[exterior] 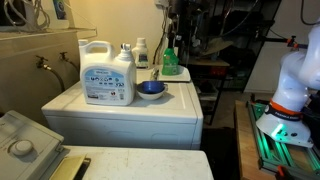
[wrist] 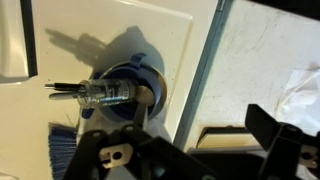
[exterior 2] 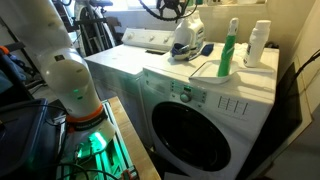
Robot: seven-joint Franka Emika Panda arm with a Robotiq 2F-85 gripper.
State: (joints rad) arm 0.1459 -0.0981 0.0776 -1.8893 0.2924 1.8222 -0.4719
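In the wrist view my gripper [wrist: 190, 150] is open and empty, with its dark fingers wide apart at the bottom edge. It hangs well above a blue bowl [wrist: 130, 85] on the white machine top [wrist: 100, 30]. A small clear jar with thin dark sticks poking out lies across the bowl. The bowl also shows in both exterior views [exterior: 151, 89] [exterior 2: 205, 48], next to a large white detergent jug [exterior: 108, 75] [exterior 2: 185, 35]. I cannot make out the gripper clearly in the exterior views.
A green bottle [exterior: 170, 62] [exterior 2: 229, 55] and a white bottle [exterior: 141, 52] [exterior 2: 259, 45] stand at the back of the top. A gap [wrist: 200, 80] separates the two machines. White crumpled material [wrist: 300, 90] lies at the right. My white arm base [exterior 2: 70, 85] stands beside the front-loader.
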